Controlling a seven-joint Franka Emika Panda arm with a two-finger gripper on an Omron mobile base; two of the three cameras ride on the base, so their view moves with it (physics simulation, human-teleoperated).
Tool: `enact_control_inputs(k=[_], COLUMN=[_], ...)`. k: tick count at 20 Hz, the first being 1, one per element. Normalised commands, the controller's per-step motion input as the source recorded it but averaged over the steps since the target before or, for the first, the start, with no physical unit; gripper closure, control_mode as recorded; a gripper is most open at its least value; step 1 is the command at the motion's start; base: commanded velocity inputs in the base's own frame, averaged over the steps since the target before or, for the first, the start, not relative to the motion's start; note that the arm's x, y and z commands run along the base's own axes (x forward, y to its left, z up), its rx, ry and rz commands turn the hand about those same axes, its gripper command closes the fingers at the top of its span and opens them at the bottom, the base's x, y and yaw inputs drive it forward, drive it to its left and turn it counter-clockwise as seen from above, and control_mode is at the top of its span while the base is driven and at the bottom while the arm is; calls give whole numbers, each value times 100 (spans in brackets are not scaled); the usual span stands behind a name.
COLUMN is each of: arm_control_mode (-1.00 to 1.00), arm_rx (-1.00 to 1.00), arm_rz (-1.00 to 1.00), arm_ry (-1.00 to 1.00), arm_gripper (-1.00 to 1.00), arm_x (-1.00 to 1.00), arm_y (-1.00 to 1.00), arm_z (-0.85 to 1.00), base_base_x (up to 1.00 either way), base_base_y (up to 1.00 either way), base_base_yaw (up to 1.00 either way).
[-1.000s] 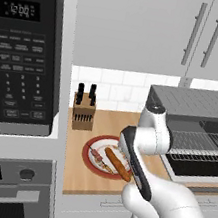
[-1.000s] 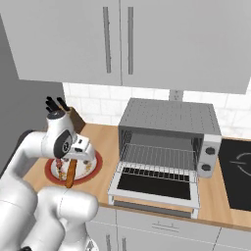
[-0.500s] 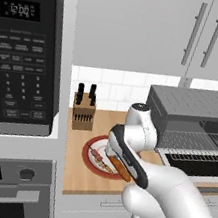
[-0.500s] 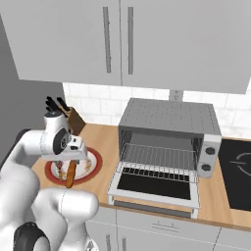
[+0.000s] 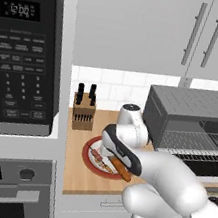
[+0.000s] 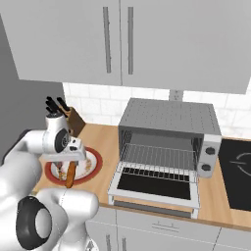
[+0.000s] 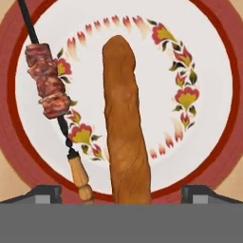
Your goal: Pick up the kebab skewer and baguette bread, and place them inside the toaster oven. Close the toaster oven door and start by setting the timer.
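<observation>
Hand view: gripper (image 7: 121,193) jaws spread wide, straddling baguette bread (image 7: 124,128) at frame centre, apparently not touching; kebab skewer (image 7: 49,85) left, both on plate (image 7: 209,95).

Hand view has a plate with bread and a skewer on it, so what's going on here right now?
The arm is poised over the plate with its gripper open, the two fingertips straddling the baguette bread, which lies on the plate untouched. The kebab skewer lies beside the loaf on the same plate. Nothing is gripped yet. The toaster oven stands on the counter with the toaster oven door folded down and nothing on its wire rack, so no food has been loaded so far.
</observation>
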Motion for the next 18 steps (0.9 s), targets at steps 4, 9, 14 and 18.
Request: enact_control_inputs(k=[4, 9, 14, 18], arm_control_mode=[-100, -100, -100, -100], arm_rx=[0, 0, 0, 0], arm_rz=[0, 0, 0, 0], arm_ry=[0, 1, 3, 0], arm_gripper=[-100, -100, -100, -100], arm_x=[5, 0, 0, 3], arm_y=[-4, 0, 0, 0], arm_z=[-44, -34, -21, -6], base_base_x=[0, 0, 0, 0], base_base_y=[0, 0, 0, 0], base_base_yaw=[0, 0, 0, 0])
